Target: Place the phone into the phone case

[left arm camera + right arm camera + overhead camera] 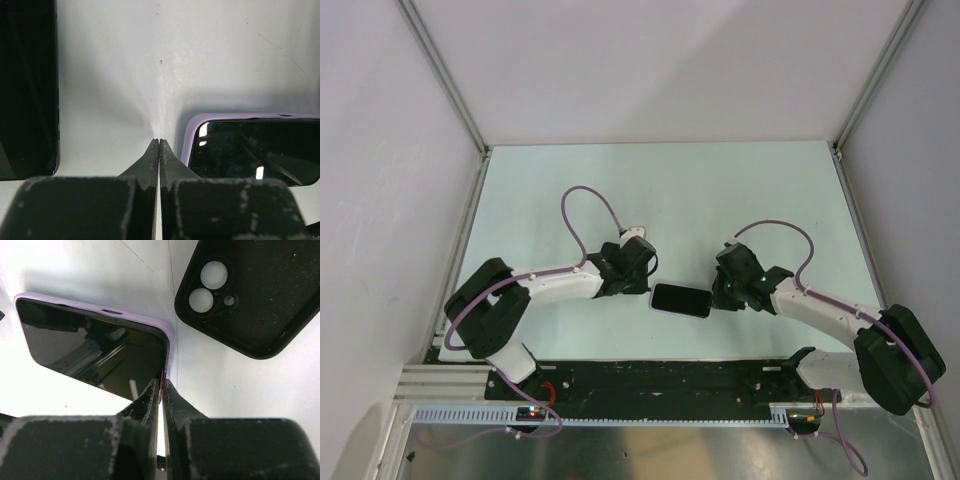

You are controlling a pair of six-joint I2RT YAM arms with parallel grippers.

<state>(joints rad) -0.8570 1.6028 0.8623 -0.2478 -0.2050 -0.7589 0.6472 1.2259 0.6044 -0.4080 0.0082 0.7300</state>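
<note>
The pale table [570,190] holds everything. The left arm [555,285] reaches in from 8 o'clock and the right arm [820,310] from 4 o'clock. Between them, a little toward 6 o'clock from the table's middle, the phone [680,300] lies flat, screen up, with a lilac rim. In the right wrist view the black phone case [250,295] lies apart at the phone's 1 o'clock, with its camera holes showing. The left gripper [159,142] has its jaws pressed together on nothing, just beside the phone's 9 o'clock end. The right gripper [162,382] is closed to a hairline slit, tips against the lilac edge at 3 o'clock, with nothing visible between them.
</note>
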